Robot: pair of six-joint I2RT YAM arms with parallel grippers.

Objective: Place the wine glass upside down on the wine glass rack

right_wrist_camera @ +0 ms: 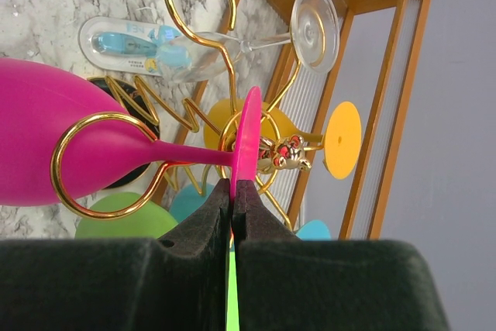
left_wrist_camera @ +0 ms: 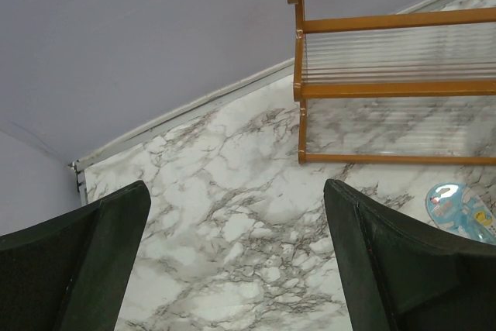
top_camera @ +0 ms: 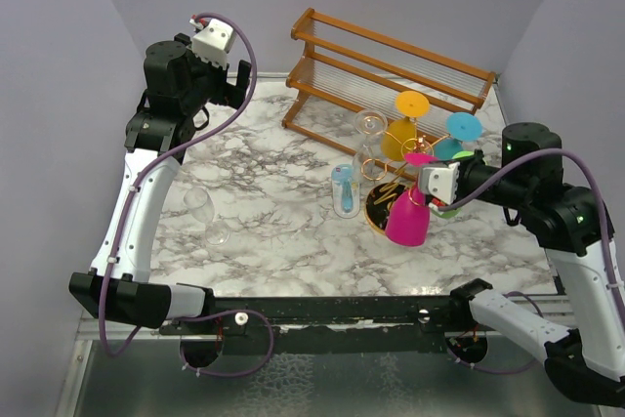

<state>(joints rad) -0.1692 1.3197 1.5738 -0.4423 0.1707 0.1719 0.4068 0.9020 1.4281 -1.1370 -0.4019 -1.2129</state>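
**Inverted pink wine glass (top_camera: 406,222) (right_wrist_camera: 46,145) ringed by loop of wine glass rack (top_camera: 374,169) (right_wrist_camera: 273,153)**

An opaque pink wine glass is pictured upside down at the right side of the wine glass rack, a small gold wire stand whose curled loop arms spread from a central post on a round black base. The glass is ringed by one loop where bowl meets stem. Its flat foot is uppermost, and its bowl is seen slightly tilted, just beside the base.

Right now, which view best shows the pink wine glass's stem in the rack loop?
Right wrist: the pink wine glass stem sits inside a gold loop, close up. Top external shows the glass small, with the loop unclear; left wrist misses it.
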